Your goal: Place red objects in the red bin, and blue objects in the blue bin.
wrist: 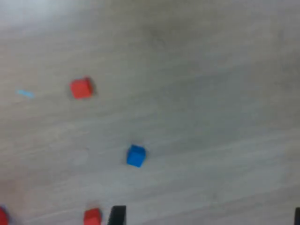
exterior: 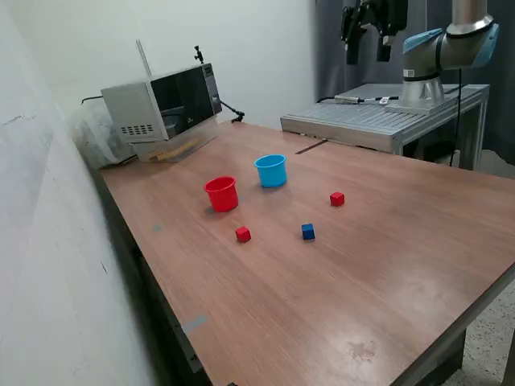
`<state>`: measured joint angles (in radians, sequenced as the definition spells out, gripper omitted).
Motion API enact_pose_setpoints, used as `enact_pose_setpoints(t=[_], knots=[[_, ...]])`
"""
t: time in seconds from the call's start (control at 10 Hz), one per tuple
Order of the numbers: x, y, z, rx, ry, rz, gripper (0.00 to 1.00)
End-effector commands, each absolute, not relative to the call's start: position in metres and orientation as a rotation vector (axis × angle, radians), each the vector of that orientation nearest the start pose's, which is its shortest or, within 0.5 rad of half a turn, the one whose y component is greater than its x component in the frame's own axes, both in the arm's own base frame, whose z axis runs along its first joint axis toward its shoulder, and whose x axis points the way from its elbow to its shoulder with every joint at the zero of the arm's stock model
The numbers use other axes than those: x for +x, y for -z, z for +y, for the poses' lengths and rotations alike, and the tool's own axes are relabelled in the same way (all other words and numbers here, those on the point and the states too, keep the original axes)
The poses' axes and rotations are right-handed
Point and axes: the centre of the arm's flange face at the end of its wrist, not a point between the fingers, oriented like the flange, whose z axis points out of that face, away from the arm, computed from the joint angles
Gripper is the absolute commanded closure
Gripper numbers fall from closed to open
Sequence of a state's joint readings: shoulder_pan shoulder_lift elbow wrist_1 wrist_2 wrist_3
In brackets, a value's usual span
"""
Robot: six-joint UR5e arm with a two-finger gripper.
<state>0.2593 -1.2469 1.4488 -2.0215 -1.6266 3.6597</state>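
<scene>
**A:** What are you seeing nearest the camera on your table (exterior: 386,265)?

**B:** You're looking at a long stretch of bare wood grain first. Past it, one red cube (exterior: 243,234) is sitting toward the exterior view's left, and a blue cube (exterior: 308,232) is sitting to its right, the two apart from each other. Only one blue cube is showing in either view.

**A:** And beyond those?

**B:** A second red cube (exterior: 337,199) is lying farther back and toward the exterior view's right, well apart from the first. Behind the cubes, your red cup (exterior: 221,194) is standing upright, and the light blue cup (exterior: 271,170) is standing upright just beyond it to the right, near it but not touching. All three visible cubes are resting on the wood, outside both cups.

**A:** What is the wrist view giving you?

**B:** It's blurred, but you're getting the blue cube (wrist: 136,155) near the middle, one red cube (wrist: 81,88) and another red cube (wrist: 92,216) at the frame's edge.

**A:** And the end effector?

**B:** Your end effector (exterior: 364,36) is hanging high at the far end, well clear of everything, with its two dark fingers spread apart and nothing between them. A microwave (exterior: 165,101) is sitting at the far left corner.
</scene>
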Motion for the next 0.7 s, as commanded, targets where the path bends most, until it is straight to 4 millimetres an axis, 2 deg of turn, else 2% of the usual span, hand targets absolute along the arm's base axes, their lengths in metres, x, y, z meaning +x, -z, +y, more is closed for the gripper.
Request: enact_pose_setpoints(t=[0.0,0.2,0.3,0.4,0.6], knots=[[-0.662,-0.337,-0.303,-1.922,-0.225,2.712,0.00],[-0.698,-0.259,-0.305,-1.871,-0.280,2.686,0.00],[-0.711,-0.225,-0.299,-1.835,-0.284,2.674,0.00],[-0.724,-0.201,-0.281,-1.792,-0.281,2.687,0.00],[-0.741,-0.167,-0.247,-1.714,-0.266,2.702,0.00]])
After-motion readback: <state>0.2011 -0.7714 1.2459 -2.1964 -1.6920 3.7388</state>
